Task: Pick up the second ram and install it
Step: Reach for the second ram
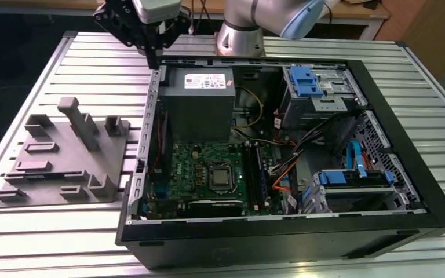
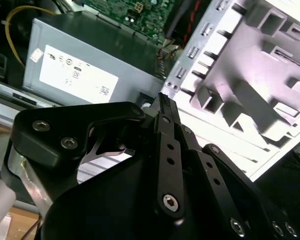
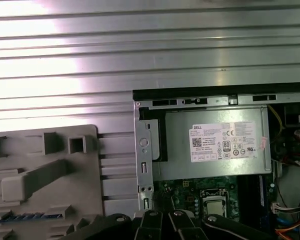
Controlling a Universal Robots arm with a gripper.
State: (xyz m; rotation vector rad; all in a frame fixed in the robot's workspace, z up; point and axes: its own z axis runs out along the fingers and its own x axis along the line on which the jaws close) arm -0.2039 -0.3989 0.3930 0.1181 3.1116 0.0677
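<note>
Gripper [image 1: 153,58] hung just above the far corner of the open case [image 1: 284,231], on the exterior view's left, over the edge where the case met the table [image 1: 53,243]. Its fingers [image 2: 167,145] were pressed together with nothing visible between them, so it carried no load.

Beside the case, on the exterior view's left, sat a grey tray [image 1: 118,153]. It had moulded slots and a tall post [image 1: 79,121], apparently shaped to keep parts upright and reachable from above.

In the first wrist view, what was probably the second ram [image 3: 22,216] showed as a thin bluish strip on edge in one tray slot. Too little of it showed to be sure.

Inside the case, the green motherboard [image 1: 183,168] lay face up, with the boxy power supply [image 1: 199,104] beyond it.

By my judgement, the ram was not yet picked up, and the arm stood well clear of the tray but close to the case.
</note>
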